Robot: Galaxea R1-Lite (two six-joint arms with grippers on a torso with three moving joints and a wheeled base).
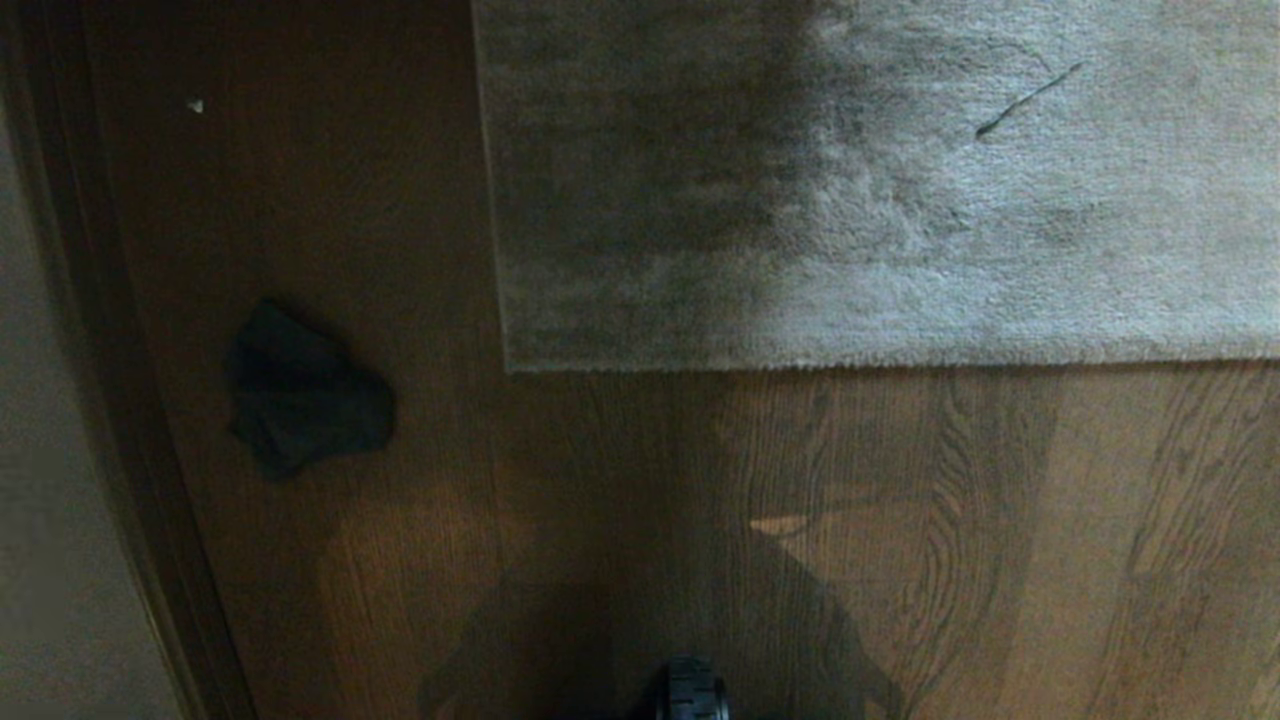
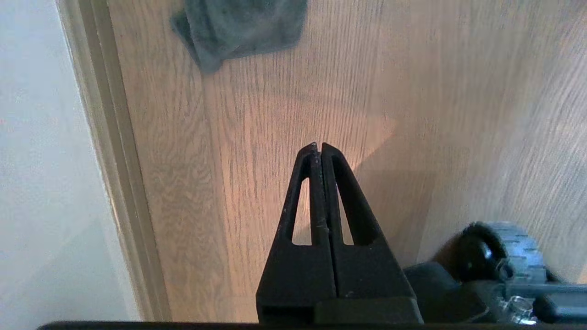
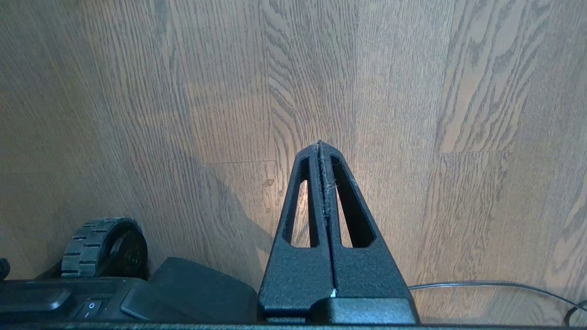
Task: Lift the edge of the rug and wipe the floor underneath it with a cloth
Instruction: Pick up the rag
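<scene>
A large light-grey rug lies flat on the brown wood-grain floor (image 1: pixel 620 500); its near rug edge (image 1: pixel 880 362) runs straight across and ends in a corner at the left. The cloth (image 1: pixel 300 392), a small crumpled dark-grey rag, lies on the planks left of that corner, and its lower part shows as the cloth (image 2: pixel 238 27) in the left wrist view. Neither arm appears in the head view. My left gripper (image 2: pixel 318 145) hangs shut and empty above bare floor, well short of the cloth. My right gripper (image 3: pixel 320 144) is shut and empty over bare planks.
A wall and dark baseboard (image 1: pixel 100 380) run down the left side close to the cloth. A base wheel (image 1: pixel 692 690) sits at the near edge of the floor. A thin cable (image 3: pixel 486 285) lies on the planks by the right gripper.
</scene>
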